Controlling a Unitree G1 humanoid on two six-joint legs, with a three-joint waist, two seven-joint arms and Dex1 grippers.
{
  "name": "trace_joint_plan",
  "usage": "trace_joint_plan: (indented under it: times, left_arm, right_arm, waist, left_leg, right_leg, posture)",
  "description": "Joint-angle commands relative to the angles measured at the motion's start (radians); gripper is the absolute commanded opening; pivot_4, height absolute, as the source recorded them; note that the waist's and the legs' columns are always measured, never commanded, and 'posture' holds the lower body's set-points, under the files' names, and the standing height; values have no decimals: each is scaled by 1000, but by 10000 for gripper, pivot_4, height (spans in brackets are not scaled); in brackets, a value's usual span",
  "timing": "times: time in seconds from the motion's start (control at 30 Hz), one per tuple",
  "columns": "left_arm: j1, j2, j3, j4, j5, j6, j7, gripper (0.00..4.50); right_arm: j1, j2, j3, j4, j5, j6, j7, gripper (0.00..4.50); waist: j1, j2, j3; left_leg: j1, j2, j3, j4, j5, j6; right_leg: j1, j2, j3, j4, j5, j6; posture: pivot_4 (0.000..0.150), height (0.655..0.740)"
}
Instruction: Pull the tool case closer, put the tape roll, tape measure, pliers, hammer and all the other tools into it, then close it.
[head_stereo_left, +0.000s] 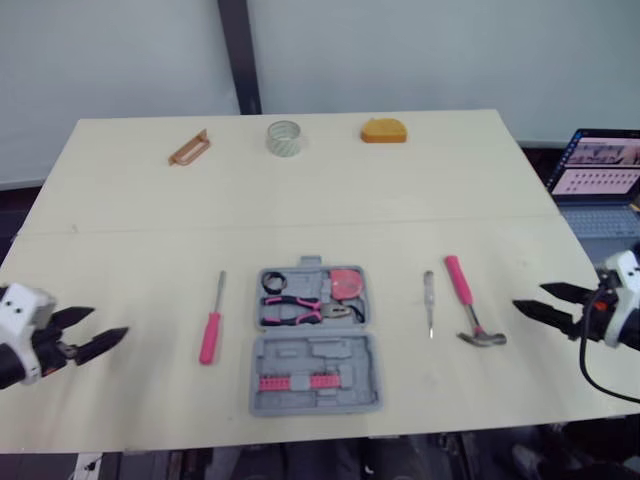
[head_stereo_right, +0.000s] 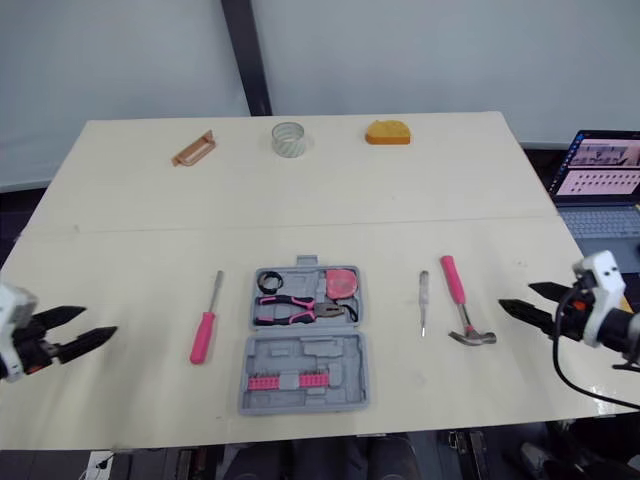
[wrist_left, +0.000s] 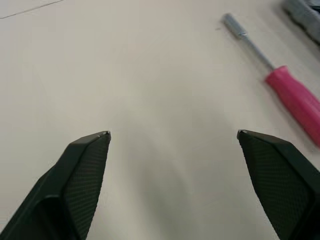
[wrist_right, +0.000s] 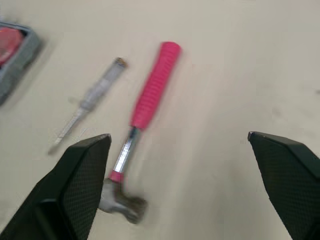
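An open laptop (head_stereo_left: 597, 170) sits off the table's (head_stereo_left: 120, 200) right edge, seemingly lower down.

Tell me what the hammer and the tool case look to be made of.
The hammer: shiny metal head and shaft, by their glint; pink grip probably rubber or plastic, faintly ribbed. The tool case: likely grey moulded plastic, matte, with shaped recesses.

Matt pale wooden table (head_stereo_left: 400, 200); grey plastic tool case (head_stereo_left: 315, 375); metal-headed hammer (head_stereo_left: 470, 300).
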Motion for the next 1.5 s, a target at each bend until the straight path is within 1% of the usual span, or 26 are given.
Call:
trace_joint_plan:
  times: [0.03,0.2,0.4,0.63,0.9,1.0,1.13,1.2,1.33,1.43,1.5]
  left_arm:
    - [17,-6,49,86,-1,-84,18,45000]
    - [26,-14,47,135,-6,-136,35,45000]
    - [19,-15,35,147,-12,-153,47,45000]
    - [32,-24,36,126,-19,-158,53,45000]
    - [33,-57,9,71,-33,-145,54,45000]
    - [23,-66,-7,35,-43,-126,54,45000]
    - [15,-79,-50,-52,-59,-91,47,45000]
    - [-7,-92,-90,-114,-77,-63,43,45000]
    - [-72,-108,-221,-229,-79,-38,18,45000]
    - [-213,-145,-399,-353,-79,-27,-12,45000]
    - [-303,-168,-498,-392,-67,-43,-48,45000]
  right_arm:
    - [-3,0,-46,64,-8,-73,-37,44807]
    - [-26,2,-32,141,-20,-132,-58,44807]
    - [-46,5,-18,173,-28,-159,-62,44807]
    - [-34,0,-20,159,-24,-162,-59,44807]
    - [1,7,-27,58,-1,-120,-66,44807]
    - [21,17,-25,-7,11,-91,-69,44807]
    - [52,43,-22,-149,40,-23,-95,44807]
    - [52,82,-13,-251,58,26,-148,44807]
    - [61,167,23,-441,72,120,-263,44807]
    - [72,271,87,-616,51,198,-420,44807]
    - [71,348,132,-705,21,244,-538,44807]
  waist:
    - [-3,0,0]
    - [-15,0,0]
    - [-27,0,0]
    - [-28,0,0]
    - [-26,0,0]
    - [-25,0,0]
    - [-25,0,0]
    - [-24,0,0]
    - [-22,0,0]
    - [-8,0,0]
    - [1,0,0]
  left_leg:
    - [0,0,0,0,0,0]
    - [1,0,2,-1,-1,-1]
    - [1,0,2,-1,-1,-1]
    - [2,1,4,-3,-1,-1]
    - [2,1,4,-3,-1,-1]
    - [2,1,4,-3,-1,-1]
    - [2,1,4,-2,-1,-1]
    - [2,1,4,-2,-1,-1]
    - [2,1,4,-1,-1,-1]
    - [1,1,4,1,-2,-2]
    - [0,1,4,3,-2,-2]
  right_leg:
    - [0,0,0,0,0,0]
    - [0,0,0,0,0,0]
    - [0,0,0,0,0,0]
    - [-1,0,0,-1,0,0]
    - [-1,-1,0,0,0,1]
    - [-1,-1,0,0,0,1]
    - [-1,-1,0,0,0,1]
    - [-1,-1,0,0,0,1]
    - [-1,-1,0,1,1,1]
    - [-1,-1,0,2,1,1]
    - [-1,0,0,3,1,1]
  posture:
    - [1500,7400]
    - [1500,7400]
    - [1500,7400]
    - [1500,7400]
    - [1500,7400]
    - [1500,7400]
    - [1500,7400]
    - [1500,7400]
    - [1500,7400]
    - [1500,7400]
    - [1500,7400]
